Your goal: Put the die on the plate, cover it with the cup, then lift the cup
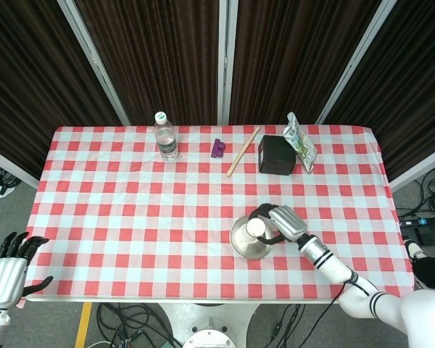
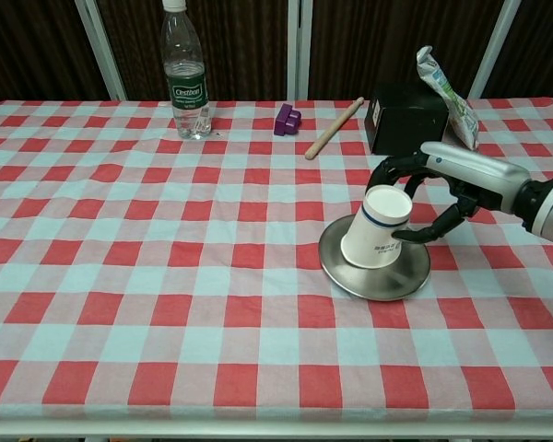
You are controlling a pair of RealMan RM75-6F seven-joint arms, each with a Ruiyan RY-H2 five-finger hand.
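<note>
A white paper cup (image 2: 378,230) stands upside down and tilted on the round metal plate (image 2: 369,285), right of the table's middle. My right hand (image 2: 447,175) reaches in from the right and grips the cup, fingers curled over its far side and thumb on its near side. From above, the cup (image 1: 255,227), the plate (image 1: 241,248) and the right hand (image 1: 284,221) lie near the front edge. No die shows; whatever is under the cup is hidden. My left hand (image 1: 7,272) hangs off the table's front left corner, fingers apart, holding nothing.
Along the back of the checked table stand a water bottle (image 2: 186,78), a small purple block (image 2: 284,120), a wooden stick (image 2: 334,128), a black box (image 2: 404,120) and a snack bag (image 2: 447,92).
</note>
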